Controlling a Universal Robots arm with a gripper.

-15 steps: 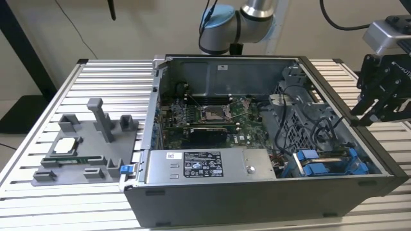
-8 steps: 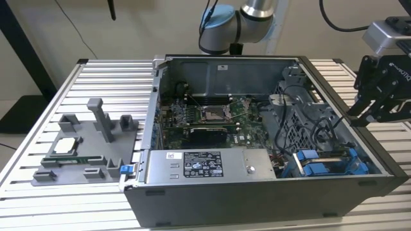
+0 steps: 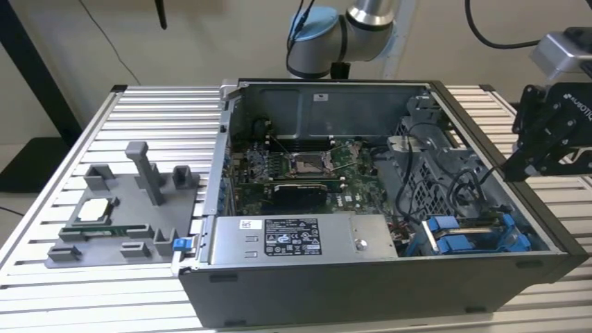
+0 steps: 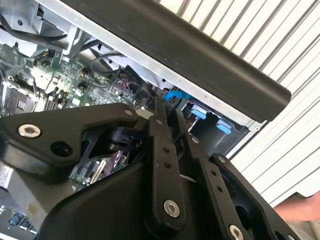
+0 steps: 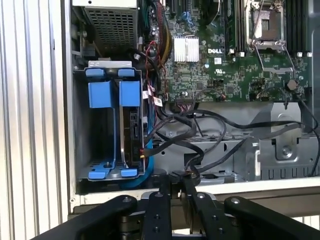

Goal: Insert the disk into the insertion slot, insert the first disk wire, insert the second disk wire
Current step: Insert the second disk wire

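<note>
At the exterior view's right edge, the gripper [image 3: 515, 168] is hovering beside the computer case [image 3: 370, 295], fingers [image 5: 165, 189] pressed together on nothing, apparently positioned clear of the cabling. Lower right inside, the disk [image 5: 134, 131] is sitting in the insertion slot [image 3: 467, 237], black wires [image 5: 200, 134] trailing nearby. A white label [image 3: 290, 237] is marking the power-supply box [image 3: 356, 244]; print is going unreported.

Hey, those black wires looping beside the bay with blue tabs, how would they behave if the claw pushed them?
Probably floppy: the black wires sag in loose loops, so they would likely bend aside. They overlap one another, so pushing one may drag others. Being thin, they look light.
</note>
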